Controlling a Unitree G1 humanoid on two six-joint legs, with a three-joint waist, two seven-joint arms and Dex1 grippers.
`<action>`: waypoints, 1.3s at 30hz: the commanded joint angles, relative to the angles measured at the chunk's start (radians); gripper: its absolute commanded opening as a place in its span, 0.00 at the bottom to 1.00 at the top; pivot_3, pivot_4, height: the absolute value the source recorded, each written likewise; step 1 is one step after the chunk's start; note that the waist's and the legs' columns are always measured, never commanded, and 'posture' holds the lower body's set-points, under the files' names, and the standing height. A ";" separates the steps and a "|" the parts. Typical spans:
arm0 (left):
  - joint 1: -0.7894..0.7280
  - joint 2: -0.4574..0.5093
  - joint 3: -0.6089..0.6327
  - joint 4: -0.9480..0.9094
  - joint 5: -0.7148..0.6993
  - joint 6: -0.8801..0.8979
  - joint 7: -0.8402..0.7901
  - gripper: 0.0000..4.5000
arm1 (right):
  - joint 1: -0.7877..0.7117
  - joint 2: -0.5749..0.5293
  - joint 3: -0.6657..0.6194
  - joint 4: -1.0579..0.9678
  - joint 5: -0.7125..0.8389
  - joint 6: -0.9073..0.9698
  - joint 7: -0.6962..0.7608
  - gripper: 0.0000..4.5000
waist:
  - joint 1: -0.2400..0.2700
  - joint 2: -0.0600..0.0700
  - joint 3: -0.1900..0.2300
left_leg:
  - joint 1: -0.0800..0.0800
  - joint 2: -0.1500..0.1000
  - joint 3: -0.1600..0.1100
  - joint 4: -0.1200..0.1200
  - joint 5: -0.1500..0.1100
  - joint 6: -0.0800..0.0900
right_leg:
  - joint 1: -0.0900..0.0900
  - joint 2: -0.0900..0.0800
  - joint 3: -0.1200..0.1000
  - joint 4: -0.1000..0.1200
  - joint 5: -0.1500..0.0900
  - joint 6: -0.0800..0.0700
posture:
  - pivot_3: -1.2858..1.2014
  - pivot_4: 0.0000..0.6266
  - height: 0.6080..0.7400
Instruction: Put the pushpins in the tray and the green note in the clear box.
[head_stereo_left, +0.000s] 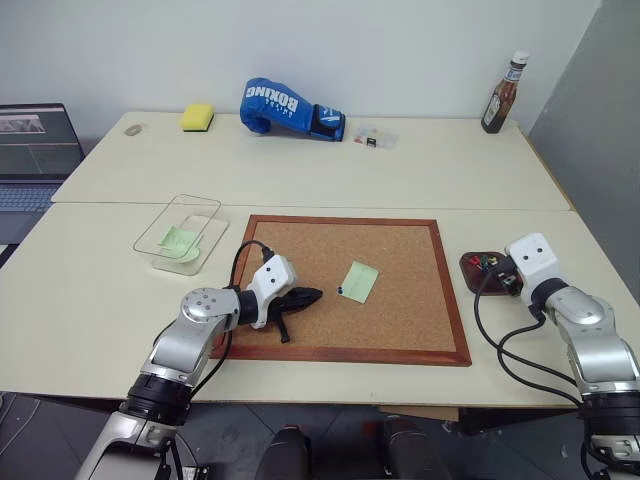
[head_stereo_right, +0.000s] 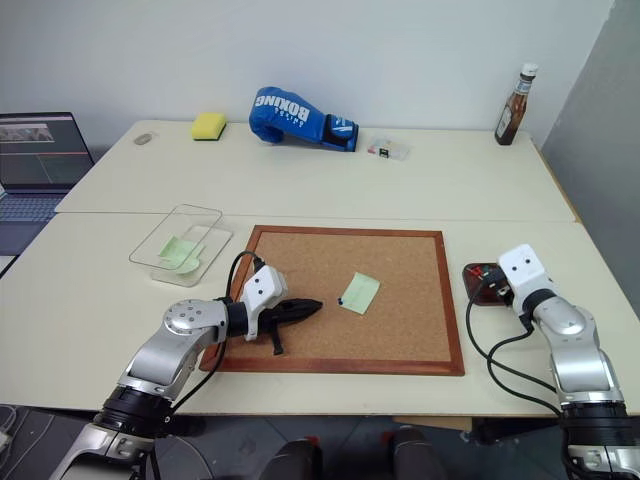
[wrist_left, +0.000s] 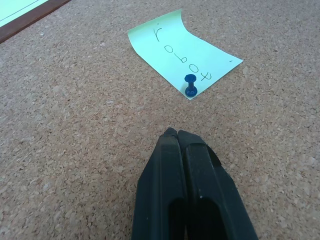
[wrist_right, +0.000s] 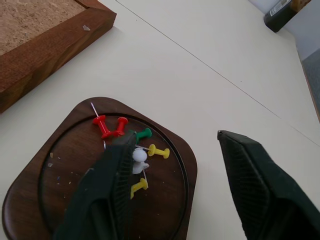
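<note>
green note — flat on corkboard | left end effector — closed, near note | clear box — on counter

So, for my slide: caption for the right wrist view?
Open right pincer above the tray of coloured pushpins.

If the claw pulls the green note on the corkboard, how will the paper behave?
The green note is probably thin and floppy: its far edge already curls up off the corkboard. A blue pushpin seems to pin its near corner, so it may tear or pivot around it. Once freed, it should be very light.
</note>
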 joint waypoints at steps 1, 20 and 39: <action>0.026 0.004 -0.031 0.025 0.035 0.021 0.002 0.00 | -0.006 -0.001 -0.017 -0.044 0.017 0.003 0.003 0.83 | 0.000 0.000 0.000 | 0.000 0.000 0.000 0.000 0.000 0.000 | 0.000 0.000 0.000 0.000 0.000 0.000 | 0.52 0.24 1.00; 0.033 0.001 -0.030 0.016 0.032 0.031 0.012 0.00 | -0.002 -0.003 -0.030 -0.056 0.042 0.036 0.021 0.99 | 0.000 0.000 0.000 | 0.000 0.000 0.000 0.000 0.000 0.000 | 0.000 0.000 0.000 0.000 0.000 0.000 | 0.52 0.24 1.00; 0.035 -0.011 -0.001 0.000 0.002 0.077 0.028 0.00 | -0.097 0.125 0.222 -0.264 0.387 0.147 0.394 0.99 | -0.004 0.000 0.000 | 0.000 0.001 -0.001 -0.001 0.000 0.000 | 0.000 0.000 -0.001 0.000 0.000 0.000 | 0.52 0.24 1.00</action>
